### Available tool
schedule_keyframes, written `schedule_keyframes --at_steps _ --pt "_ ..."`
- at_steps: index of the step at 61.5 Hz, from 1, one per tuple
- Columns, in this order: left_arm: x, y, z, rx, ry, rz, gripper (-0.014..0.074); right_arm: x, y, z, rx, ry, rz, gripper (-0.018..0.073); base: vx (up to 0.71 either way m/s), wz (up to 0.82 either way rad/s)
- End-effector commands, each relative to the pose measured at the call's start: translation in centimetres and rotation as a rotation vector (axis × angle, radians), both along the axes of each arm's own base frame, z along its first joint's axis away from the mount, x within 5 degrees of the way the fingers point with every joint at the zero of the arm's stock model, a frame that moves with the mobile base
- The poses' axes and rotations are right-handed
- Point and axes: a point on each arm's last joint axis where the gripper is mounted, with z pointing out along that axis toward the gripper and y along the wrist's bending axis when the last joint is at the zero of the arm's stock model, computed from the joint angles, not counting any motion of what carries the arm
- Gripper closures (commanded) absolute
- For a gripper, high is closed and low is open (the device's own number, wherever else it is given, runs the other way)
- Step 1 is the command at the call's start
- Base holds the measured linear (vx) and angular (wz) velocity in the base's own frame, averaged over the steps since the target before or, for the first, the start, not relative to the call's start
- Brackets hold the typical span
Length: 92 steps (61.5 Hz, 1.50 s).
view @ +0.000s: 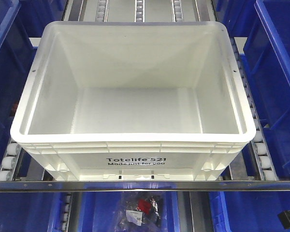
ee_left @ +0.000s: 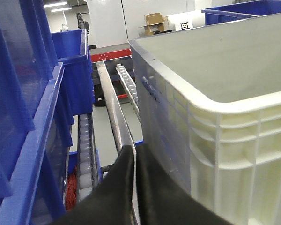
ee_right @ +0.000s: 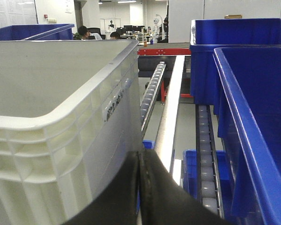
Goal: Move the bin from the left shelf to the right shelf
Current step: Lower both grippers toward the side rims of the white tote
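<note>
1. White bin (view: 87, 155) sits on the shelf lane at centre of the front view, open top up, nothing inside. Black print "Totelife 521" on its front wall. Its front edge is just behind the metal front rail (view: 145, 185).
2. Left gripper (ee_left: 134, 154): black fingers pressed together, nothing between them. It sits in front of the shelf, short of the bin and off to its left.
3. Right gripper (ee_right: 139, 158): fingers likewise closed on nothing, in front of the shelf, short of the bin and off to its right, with more blue bins (ee_right: 253, 117) on its far side.
4. Blue bins (view: 275, 72) flank the white one closely on both sides and fill the level below. One lower bin holds a clear bag (view: 142, 205) with red and black parts.
5. The shelf surface is made of roller tracks (view: 12, 162) set between metal side rails. Rollers run away down the lanes (ee_left: 84, 154) (ee_right: 206, 154).
6. Room beyond: white walls, ceiling lights, a red beam (ee_left: 110, 55) (ee_right: 164, 50), a cardboard box (ee_left: 153, 19), and people (ee_right: 84, 32) seated far off at desks.
</note>
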Motion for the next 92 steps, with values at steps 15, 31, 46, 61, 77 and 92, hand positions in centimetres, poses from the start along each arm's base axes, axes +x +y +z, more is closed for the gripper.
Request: schedule_keyframes --at_steps 15,31,46,61,77,92 --pt "-0.2 0.1 1.3 -0.029 -0.097 -0.001 0.0604 0.0 -0.1 0.1 0.005 -0.068 -0.007 0.0566 0.0 0.0" --pt "-0.2 0.1 1.3 -0.029 -0.097 -0.001 0.0604 0.0 -0.1 0.1 0.005 -0.068 -0.007 0.0566 0.0 0.0" --pt "-0.2 0.1 1.3 -0.029 -0.097 -0.001 0.0604 0.0 -0.1 0.1 0.005 -0.068 -0.007 0.0566 0.0 0.0" --pt "-0.2 0.1 1.4 -0.032 -0.112 0.0 0.0604 -0.1 -0.1 0.5 0.012 -0.106 -0.009 0.0566 0.0 0.0" --pt "-0.6 0.3 3.2 -0.069 -0.286 0.013 0.0604 -0.3 -0.2 1.8 0.065 -0.248 -0.016 0.0566 0.0 0.0" --pt "-1.3 0.6 5.9 -0.192 -0.352 0.013 0.0604 -0.7 -0.3 3.5 0.123 -0.266 -0.005 0.0566 0.0 0.0"
